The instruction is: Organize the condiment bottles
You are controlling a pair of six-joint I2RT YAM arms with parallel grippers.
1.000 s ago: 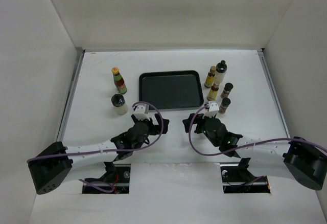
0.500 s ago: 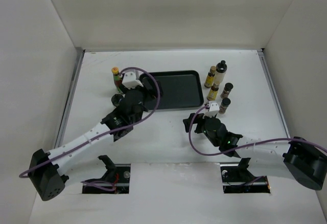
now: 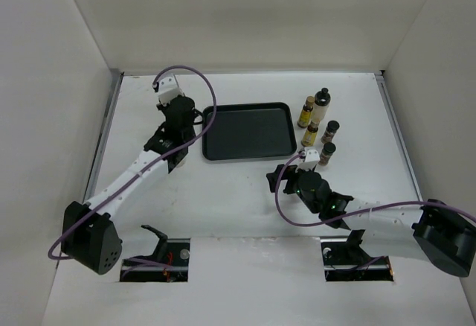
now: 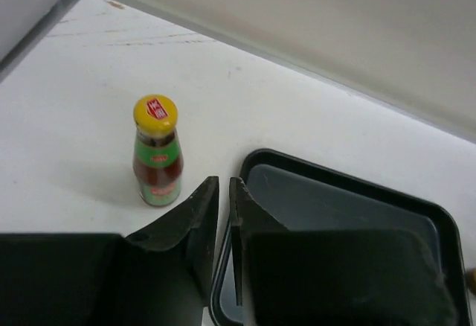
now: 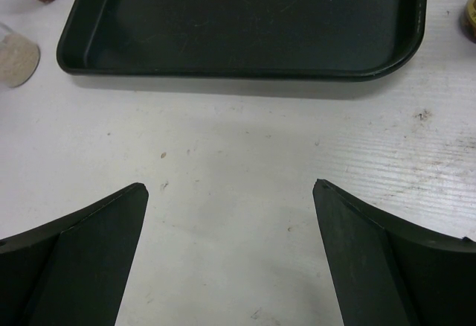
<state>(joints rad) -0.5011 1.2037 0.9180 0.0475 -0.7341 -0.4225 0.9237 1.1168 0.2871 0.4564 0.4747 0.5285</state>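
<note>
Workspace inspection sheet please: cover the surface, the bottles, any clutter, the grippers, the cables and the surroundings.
Surface: white table, lightly scuffed; black tray empty.
Job's things: red bottle upright, left of the tray; pale jar near it, cut off by the frame edge; five bottles upright, right of the tray; none in the tray.
Clutter: nothing seen.
Grippers: left gripper shut but for a slit, empty, short of the red bottle; right gripper open, empty, facing the tray's near edge.
Cables: purple cable looped along each arm.
Surroundings: white walls on three sides.
</note>
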